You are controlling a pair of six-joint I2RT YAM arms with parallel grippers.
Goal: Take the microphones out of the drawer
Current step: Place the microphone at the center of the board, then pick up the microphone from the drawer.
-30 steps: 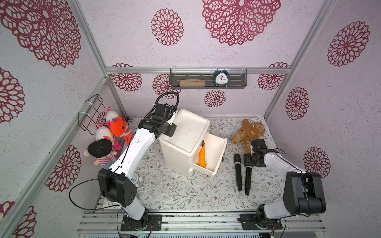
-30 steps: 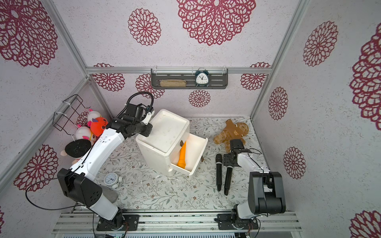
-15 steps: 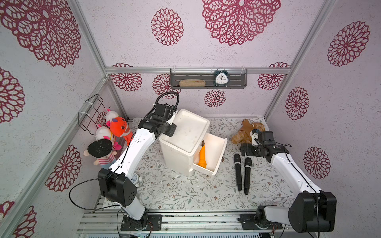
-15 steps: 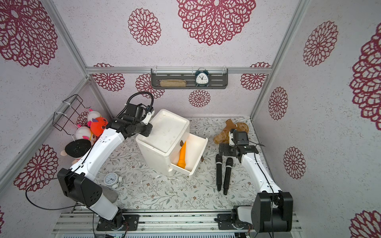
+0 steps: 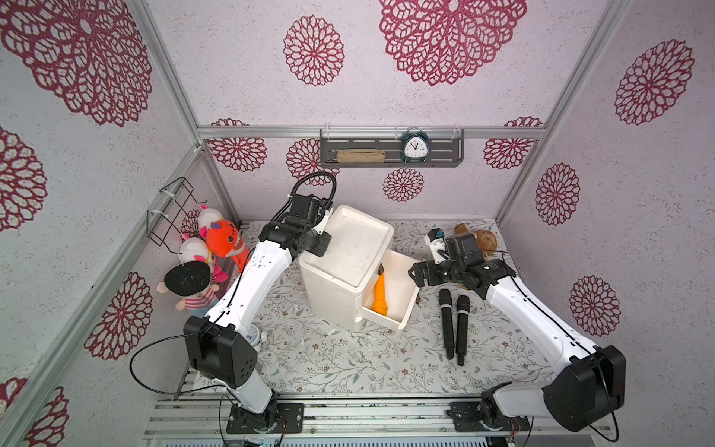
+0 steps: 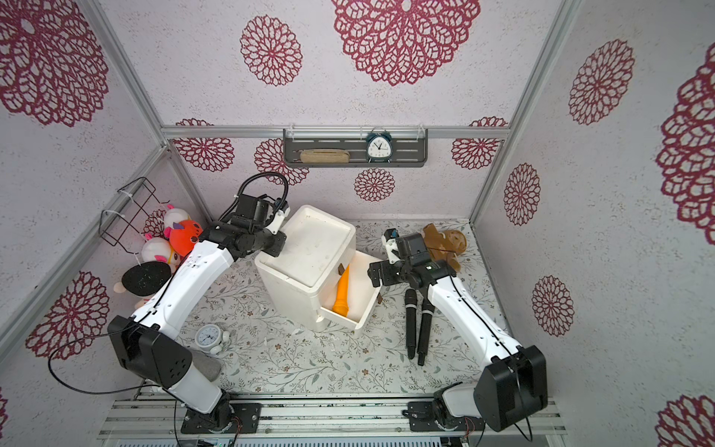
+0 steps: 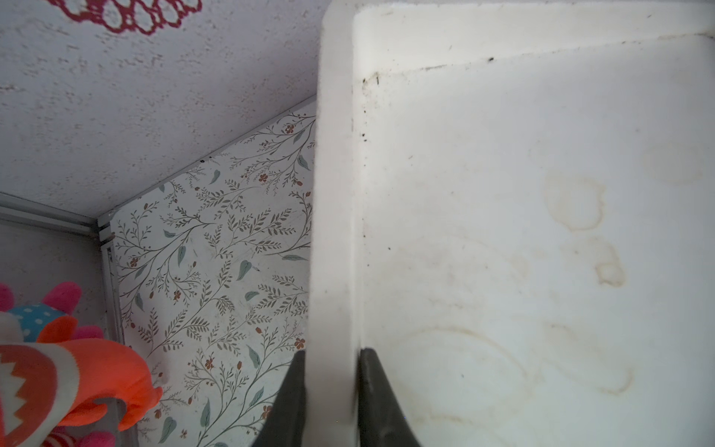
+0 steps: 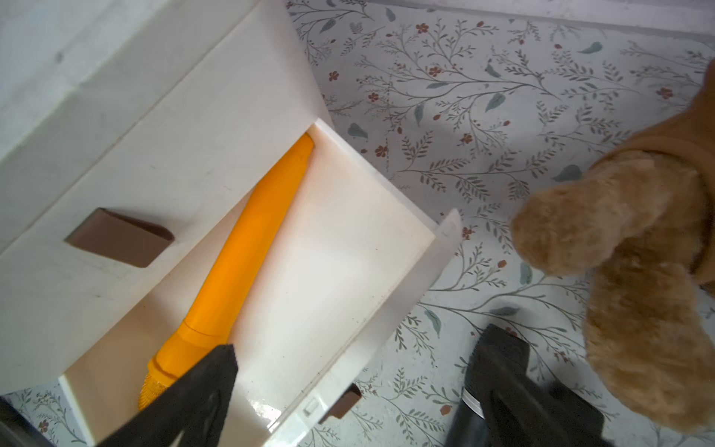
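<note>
In the drawer [image 8: 340, 251], the orange microphone [image 8: 247, 247] looks stiff, light, kinda slick, so my wide-open right claw [image 8: 361, 340] should pinch mid-body, left claw [image 7: 332, 352] clamped on the cabinet [image 7: 503, 193].

The cabinet [image 7: 503, 232] is smooth white plastic, its top matt and marked with yellowish ring stains. The drawer [image 8: 348, 251] has a faintly glossy white floor, and the orange microphone [image 8: 247, 247] is smooth matt plastic with a fine mesh head. The plush bear [image 8: 638, 251] is fuzzy brown cloth, the two black microphones [image 5: 447, 321] look matt, the wall [image 7: 116, 96] is rough and grainy, and the floor covering [image 5: 329, 360] is flat, matt and printed with leaves.
</note>
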